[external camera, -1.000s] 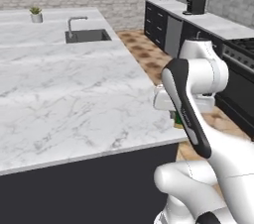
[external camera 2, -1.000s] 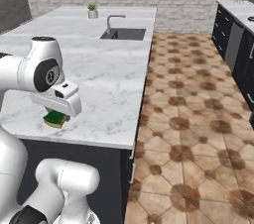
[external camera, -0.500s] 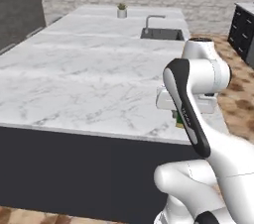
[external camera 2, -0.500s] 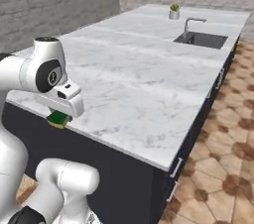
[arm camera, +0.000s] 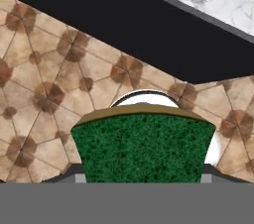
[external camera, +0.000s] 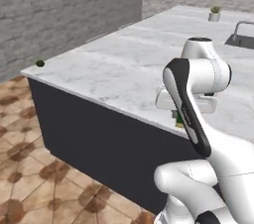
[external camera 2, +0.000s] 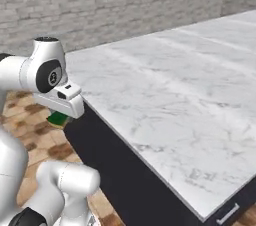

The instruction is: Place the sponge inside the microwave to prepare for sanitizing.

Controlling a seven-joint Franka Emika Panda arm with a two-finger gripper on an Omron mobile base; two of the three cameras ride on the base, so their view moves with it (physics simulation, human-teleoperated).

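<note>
The gripper (external camera 2: 59,116) hangs just off the corner of the marble-topped island, pinching the sponge (arm camera: 143,146) between its fingers. In the hand view the sponge's green face is wide and close, with a thin yellow-brown layer along its upper edge, and the two finger tips sit at its lower corners. In the right base view a bit of green sponge pokes out below the white hand, held over the tiled floor (external camera 2: 35,130) and not over the surface (external camera 2: 165,85).

The surface's near edge runs as a thin grey lip above the dark cabinet side (external camera: 99,134). In the left base view that edge passes just behind the hand, and a sliver of green and yellow sponge shows beneath it, against the white marble top. The marble top is broad and mostly bare near this corner; far back stand a small potted plant (external camera: 215,14) and the edge of a sink (external camera: 241,39). A small dark green ball (external camera: 40,63) sits at the far left corner. Open brown tile stretches left toward the grey brick wall (external camera: 64,5).
</note>
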